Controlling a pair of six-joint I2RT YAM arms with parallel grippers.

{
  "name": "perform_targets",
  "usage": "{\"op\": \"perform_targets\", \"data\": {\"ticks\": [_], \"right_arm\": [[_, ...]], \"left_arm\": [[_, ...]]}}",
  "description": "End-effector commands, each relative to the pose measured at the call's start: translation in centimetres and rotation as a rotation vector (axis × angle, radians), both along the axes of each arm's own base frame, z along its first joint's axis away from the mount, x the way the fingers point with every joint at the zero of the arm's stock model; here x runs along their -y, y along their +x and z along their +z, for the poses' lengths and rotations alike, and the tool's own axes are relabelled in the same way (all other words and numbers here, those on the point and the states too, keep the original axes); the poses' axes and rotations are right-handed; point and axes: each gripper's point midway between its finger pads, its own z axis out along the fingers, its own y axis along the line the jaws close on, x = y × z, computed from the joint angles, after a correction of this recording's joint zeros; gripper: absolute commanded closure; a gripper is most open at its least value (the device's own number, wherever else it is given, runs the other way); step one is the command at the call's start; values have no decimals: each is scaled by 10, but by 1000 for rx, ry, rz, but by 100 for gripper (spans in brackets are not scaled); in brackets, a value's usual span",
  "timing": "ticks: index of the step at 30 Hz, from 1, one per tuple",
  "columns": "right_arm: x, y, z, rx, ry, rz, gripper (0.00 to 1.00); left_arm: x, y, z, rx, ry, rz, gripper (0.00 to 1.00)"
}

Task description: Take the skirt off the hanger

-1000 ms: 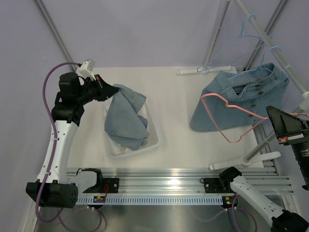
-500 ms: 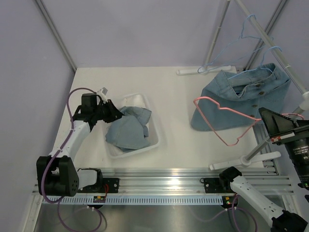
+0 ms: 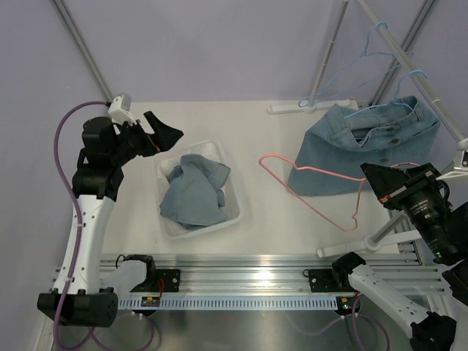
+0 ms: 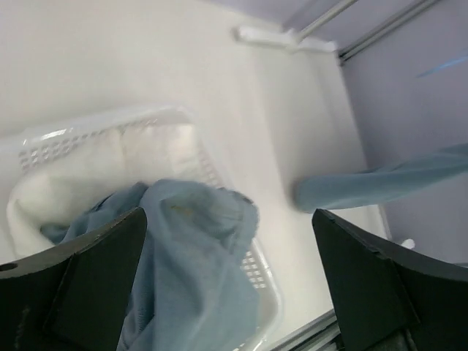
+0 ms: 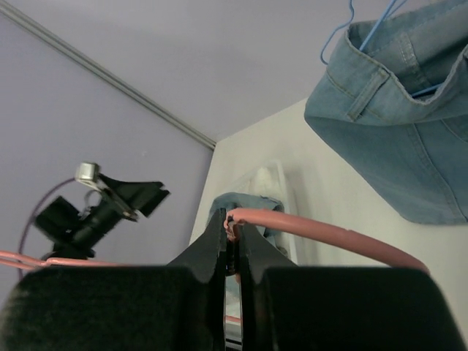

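Denim such as this is limp, fairly heavy and not slippery, so we would pinch the hanging skirt [image 3: 365, 150] by its thick waistband, at the far right under the rack [image 3: 409, 62]. We count two skirts: that one, and a second skirt [image 3: 194, 194] crumpled in the basket [image 3: 238, 208] at the left. Hangers number three, we think, for the wires are thin: two blue hangers [image 3: 333, 78] and one pink hanger [image 5: 329, 232], clamped in the right gripper [image 5: 232, 238]. The left gripper [image 3: 164, 133] gapes wide above the basket, holding nothing.
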Motion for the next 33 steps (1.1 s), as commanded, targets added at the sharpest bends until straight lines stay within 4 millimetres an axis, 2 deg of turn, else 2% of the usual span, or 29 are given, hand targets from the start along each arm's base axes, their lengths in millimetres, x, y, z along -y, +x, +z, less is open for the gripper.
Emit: {"op": "perform_targets", "data": {"ticks": [1, 2, 3, 4, 5, 7, 10, 11, 12, 14, 15, 19, 25, 28, 30, 31, 33], "right_arm": [[-12, 8, -18, -50, -81, 48, 100], [-14, 9, -25, -71, -99, 57, 100], [-15, 10, -30, -87, -115, 62, 100], [-18, 14, -39, -115, -139, 69, 100], [-18, 15, -47, -140, -157, 70, 100], [-20, 18, -60, -176, -182, 72, 100], [-24, 20, -76, -224, -227, 99, 100], [-26, 19, -80, -236, -242, 112, 100], [-29, 20, -83, -246, -246, 126, 100], [-32, 19, -86, -251, -251, 144, 100], [-35, 19, -86, -253, -249, 159, 100], [-40, 21, -92, -277, -269, 185, 100], [-52, 28, -88, -278, -260, 225, 100], [-58, 35, -89, -299, -272, 237, 100], [-60, 39, -89, -303, -272, 236, 100], [-61, 40, -88, -301, -272, 237, 100], [-62, 42, -86, -297, -272, 238, 100]], "left_arm": [[21, -29, 83, 218, -77, -138, 1], [29, -36, 98, 261, -101, -189, 1], [45, -54, 118, 295, -158, -307, 1], [57, -63, 139, 376, -177, -390, 1], [66, -73, 149, 406, -193, -458, 2], [93, -111, 175, 491, -210, -672, 5], [121, -159, 183, 554, -214, -958, 6], [126, -167, 181, 555, -213, -1008, 6], [132, -183, 176, 563, -212, -1104, 6], [137, -194, 165, 549, -219, -1184, 5], [140, -207, 162, 561, -222, -1254, 5], [146, -224, 146, 549, -229, -1339, 5], [160, -222, 131, 476, -193, -1342, 7], [172, -223, 124, 444, -143, -1341, 9], [183, -221, 111, 393, -95, -1333, 10], [185, -221, 115, 404, -80, -1328, 11], [193, -221, 107, 381, -48, -1328, 12]]}}
